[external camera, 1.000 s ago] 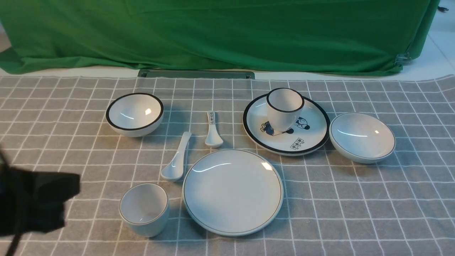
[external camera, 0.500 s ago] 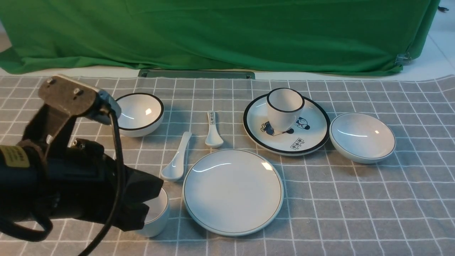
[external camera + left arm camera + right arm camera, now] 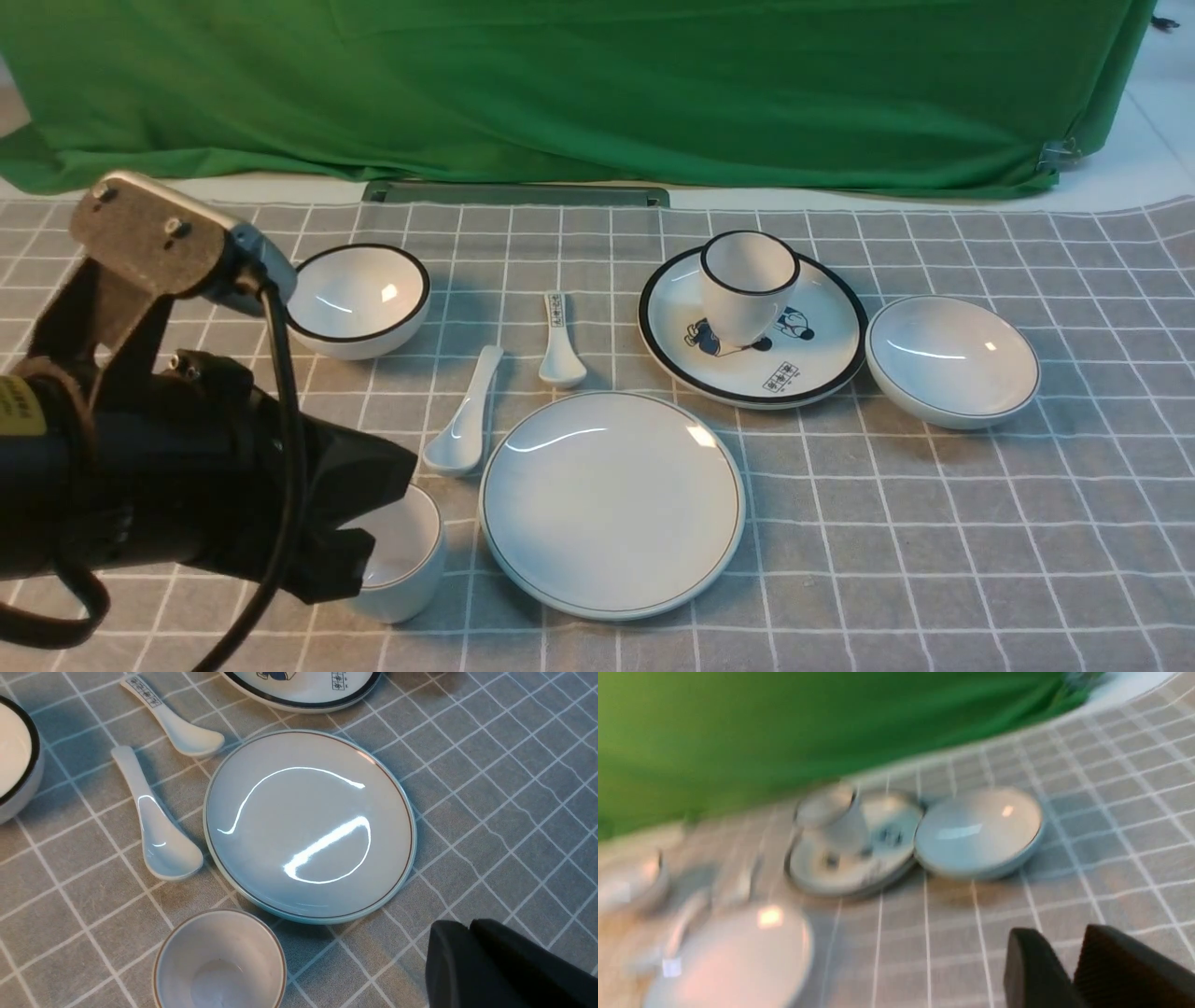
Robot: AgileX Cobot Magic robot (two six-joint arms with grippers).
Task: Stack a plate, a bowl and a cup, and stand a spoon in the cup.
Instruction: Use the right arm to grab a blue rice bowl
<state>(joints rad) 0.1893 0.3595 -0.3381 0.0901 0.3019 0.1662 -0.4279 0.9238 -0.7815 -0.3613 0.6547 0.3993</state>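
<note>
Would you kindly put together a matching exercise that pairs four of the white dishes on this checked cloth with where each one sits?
Column 1:
1. plate
2. bowl
3. cup
4. spoon

Column 2:
a. partly hidden by the left arm in the front view
b. farthest to the robot's right, next to the cartoon-print plate
c. lying beside the smaller marked spoon
d. middle of the cloth, nothing stacked on it

Pairs: 1-d, 2-b, 3-a, 4-c
</note>
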